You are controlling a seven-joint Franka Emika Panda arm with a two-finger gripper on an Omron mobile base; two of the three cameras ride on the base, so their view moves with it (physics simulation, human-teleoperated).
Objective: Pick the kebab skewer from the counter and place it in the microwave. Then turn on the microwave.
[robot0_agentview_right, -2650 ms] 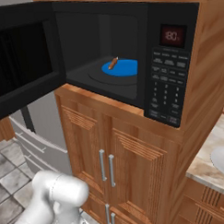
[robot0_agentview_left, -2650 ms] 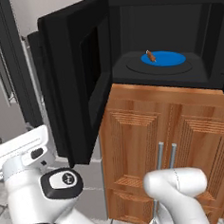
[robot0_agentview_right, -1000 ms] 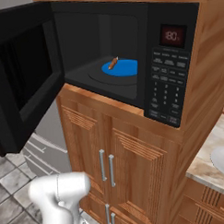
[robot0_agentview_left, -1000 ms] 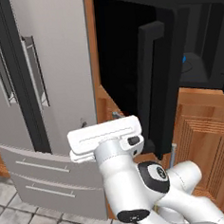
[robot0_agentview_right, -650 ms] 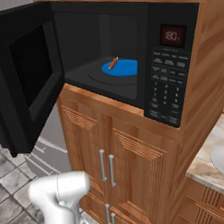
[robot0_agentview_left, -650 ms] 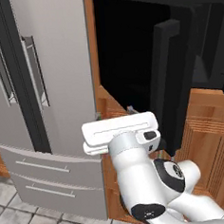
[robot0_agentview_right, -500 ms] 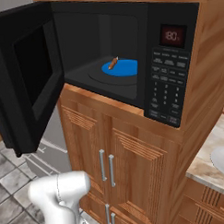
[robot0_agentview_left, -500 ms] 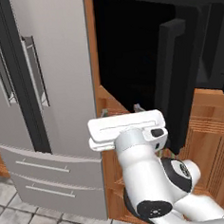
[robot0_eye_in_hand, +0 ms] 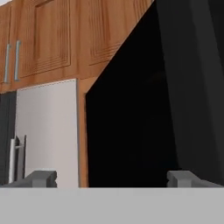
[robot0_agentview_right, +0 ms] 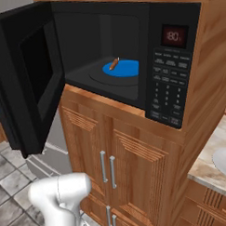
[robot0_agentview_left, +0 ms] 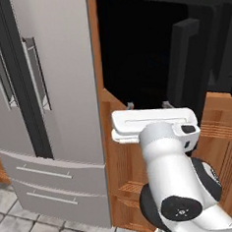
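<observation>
Left of the microwave (robot0_agentview_right: pixel 131 63) you have the grey fridge (robot0_agentview_left: pixel 43 109). Your pincer (robot0_agentview_left: pixel 147 105) sits in front of the microwave door's outer face, fingers (robot0_eye_in_hand: pixel 43 178) spread wide and gripping nothing. That door hangs partly open on the microwave's left side. Inside the microwave, the kebab skewer (robot0_agentview_right: pixel 114 63) lies on the blue plate (robot0_agentview_right: pixel 124 69), at its left edge.

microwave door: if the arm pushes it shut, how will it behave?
The microwave door is a rigid black slab hinged on its left, so it should swing, not flex. It hangs well open, so the push likely needs a long arc. The gripper sits open near its lower edge, to the left of the handle; pushing that low might slip under.
</observation>
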